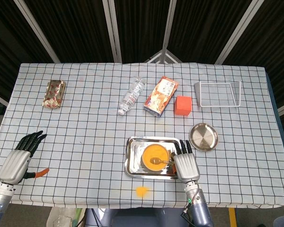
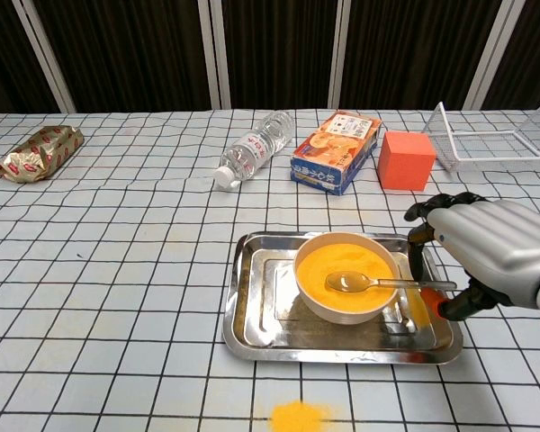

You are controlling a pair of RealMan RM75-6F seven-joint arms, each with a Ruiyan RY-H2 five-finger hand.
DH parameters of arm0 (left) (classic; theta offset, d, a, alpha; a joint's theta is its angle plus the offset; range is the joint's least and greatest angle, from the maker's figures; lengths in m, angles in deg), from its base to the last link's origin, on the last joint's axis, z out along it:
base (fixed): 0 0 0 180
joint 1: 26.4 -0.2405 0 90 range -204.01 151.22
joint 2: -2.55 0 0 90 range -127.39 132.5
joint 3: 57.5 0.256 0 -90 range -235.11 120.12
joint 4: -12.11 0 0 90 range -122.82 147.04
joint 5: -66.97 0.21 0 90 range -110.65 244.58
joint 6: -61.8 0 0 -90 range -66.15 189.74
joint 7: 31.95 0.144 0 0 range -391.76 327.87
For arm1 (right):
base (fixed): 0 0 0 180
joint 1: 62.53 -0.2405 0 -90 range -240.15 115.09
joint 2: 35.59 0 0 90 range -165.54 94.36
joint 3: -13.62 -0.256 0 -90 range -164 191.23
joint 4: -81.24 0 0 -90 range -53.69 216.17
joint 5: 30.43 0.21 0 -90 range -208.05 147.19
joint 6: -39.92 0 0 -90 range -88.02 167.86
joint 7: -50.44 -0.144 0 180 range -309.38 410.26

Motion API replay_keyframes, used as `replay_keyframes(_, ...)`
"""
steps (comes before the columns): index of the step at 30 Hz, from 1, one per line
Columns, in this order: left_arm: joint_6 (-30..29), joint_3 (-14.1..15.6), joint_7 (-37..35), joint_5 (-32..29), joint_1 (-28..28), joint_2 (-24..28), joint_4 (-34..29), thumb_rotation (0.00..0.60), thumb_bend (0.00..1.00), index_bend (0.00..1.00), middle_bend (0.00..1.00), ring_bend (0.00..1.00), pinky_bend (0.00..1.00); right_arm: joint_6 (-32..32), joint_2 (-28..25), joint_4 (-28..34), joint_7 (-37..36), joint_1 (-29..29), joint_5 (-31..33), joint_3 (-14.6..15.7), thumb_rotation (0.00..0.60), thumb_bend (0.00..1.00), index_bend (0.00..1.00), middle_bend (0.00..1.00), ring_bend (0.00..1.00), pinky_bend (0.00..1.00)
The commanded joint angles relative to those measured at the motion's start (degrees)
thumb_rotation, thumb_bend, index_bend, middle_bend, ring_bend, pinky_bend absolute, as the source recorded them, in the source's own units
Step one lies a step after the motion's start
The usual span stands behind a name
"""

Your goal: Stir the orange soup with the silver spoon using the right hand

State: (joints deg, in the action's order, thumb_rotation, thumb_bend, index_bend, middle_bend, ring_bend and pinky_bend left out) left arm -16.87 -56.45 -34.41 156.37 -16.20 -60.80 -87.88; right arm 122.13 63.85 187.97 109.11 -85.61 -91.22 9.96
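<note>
- Right hand [image 2: 490, 256] hangs at the right edge of the steel tray [image 2: 252, 315], fingers curled downward beside the end of the spoon handle; from the chest view I cannot tell whether any finger is actually on the handle, so a grip is not confirmed.
- Silver spoon [image 2: 378, 283] lies across the bowl [image 2: 319, 301], its scoop resting on the orange soup [image 2: 328, 262] near the middle and its handle sticking out over the bowl's right rim toward that hand.
- Bowl and tray sit near the front edge of the table [image 1: 85, 118], a little right of centre; the head view shows the right hand [image 1: 185, 164] overlapping the tray's right side.
- Left hand [image 1: 19, 158] rests by the front-left corner of the table, fingers spread, holding nothing, with its orange-red thumb tip sticking out to the side.
- Progress, as I judge it: the hand has reached the spoon, but the soup surface looks smooth and the spoon lies flat, so stirring looks not yet started. Left to do: get a firm hold of the handle, then circle the scoop through the soup.
- Watch point: an orange patch [image 2: 297, 417] lies on the cloth in front of the tray, and a smear sits inside the tray's right side, so a careless sweep could slop more out.
</note>
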Motion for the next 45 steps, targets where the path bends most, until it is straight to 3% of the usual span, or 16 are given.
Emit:
replay_keyframes(1,0.0,0.0,0.0,0.0,0.0,0.0,0.0,0.600,0.02,0.00,0.00,0.00,0.00,0.0,0.0,0.0,0.1,-0.1,0.1,0.0,0.600,0.47,0.49,0.14,0.00,0.00)
replay_keyframes(15,0.1,0.1,0.0,0.0,0.0,0.1,-0.2,0.600,0.02,0.00,0.00,0.00,0.00,0.4,-0.2,0.5,1.0,-0.4,1.2,-0.4,0.600,0.50,0.49,0.14,0.00,0.00)
replay_keyframes(41,0.1,0.1,0.0,0.0,0.0,0.1,-0.2,0.600,0.02,0.00,0.00,0.00,0.00,1.0,0.1,-0.5,-0.2,-0.6,-0.1,0.1,0.600,0.50,0.58,0.18,0.00,0.00)
replay_keyframes(45,0.1,0.1,-0.1,0.0,0.0,0.1,-0.2,0.600,0.02,0.00,0.00,0.00,0.00,1.0,0.1,-0.4,-0.4,-0.6,-0.3,0.1,0.600,0.55,0.60,0.19,0.00,0.00)
